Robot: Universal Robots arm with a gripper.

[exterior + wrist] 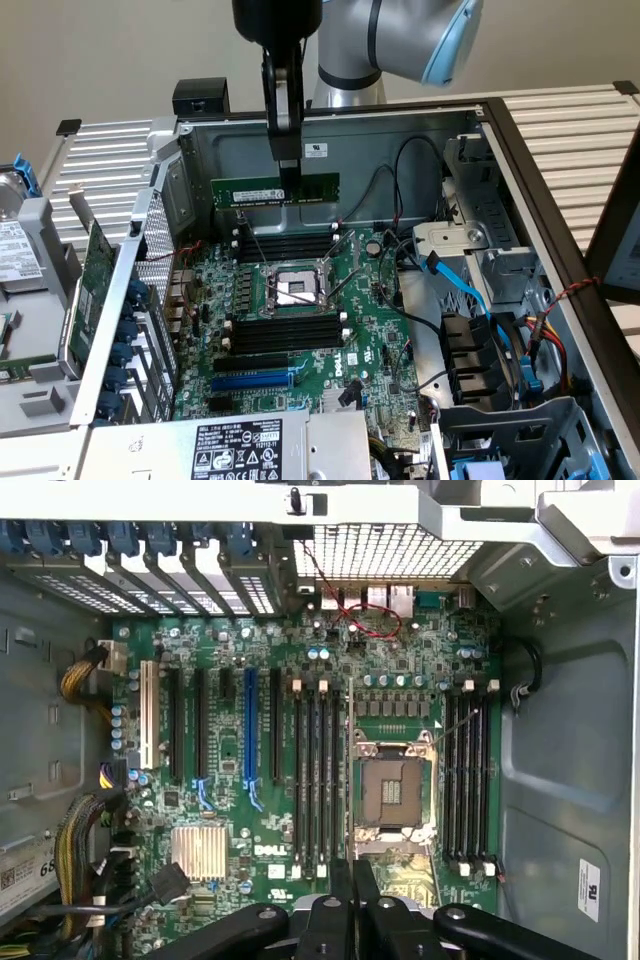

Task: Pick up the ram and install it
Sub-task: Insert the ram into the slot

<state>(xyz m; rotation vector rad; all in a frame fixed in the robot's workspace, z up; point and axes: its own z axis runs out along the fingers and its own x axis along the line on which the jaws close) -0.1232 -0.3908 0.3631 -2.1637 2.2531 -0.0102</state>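
One ram [245, 190] is seen in the exterior view, clenched at its upper edge by the single gripper [289, 178]. The stick is held level, with its long side running left to right in the exterior view. It is raised clear of the motherboard [370, 350] and lies close in front of the far wall of the open computer case [400, 150].

One processor socket [298, 290] is found at the middle of the board, with two banks of black memory slots beside it. The far bank [290, 245] lies under the held ram, and the near bank [285, 335] is on the socket's other side. Four slots are counted in each bank in the wrist view, and no stick is seated in any of the eight.

One blue expansion slot [250, 380] is set nearer than the near bank. One larger green expansion card [95, 275] stands outside the case at the exterior view's left.

In the wrist view the two fingers [340, 900] of the gripper [353, 870] are pressed close together over the socket's edge. One silver heatsink [200, 850] is also counted there.
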